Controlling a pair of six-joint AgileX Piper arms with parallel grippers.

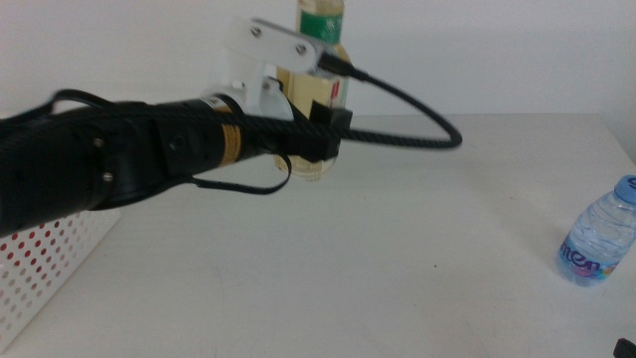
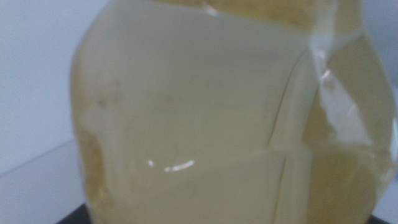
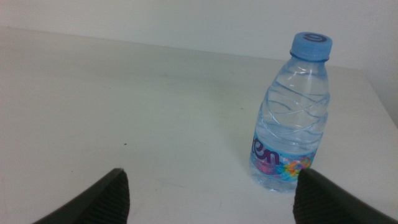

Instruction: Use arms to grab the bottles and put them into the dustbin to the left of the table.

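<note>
The yellowish tea bottle [image 1: 320,30] with a green label is held upright above the table [image 1: 397,259]. My left arm reaches in from the left, and the left gripper [image 1: 323,134] is shut on the bottle's lower body. In the left wrist view the tea bottle [image 2: 211,118] fills the picture, with only dark slivers of the jaws at the bottom corners. The small clear water bottle [image 1: 599,244], blue-capped, stands near the table's right edge. My right gripper [image 3: 217,199] is open and low, a short way from the water bottle [image 3: 292,124]. The dustbin [image 1: 45,273] is at the lower left.
A black cable [image 1: 417,114] loops from the left wrist out to the right above the tabletop. The white wall rises right behind the tea bottle. The perforated basket lies under the left forearm.
</note>
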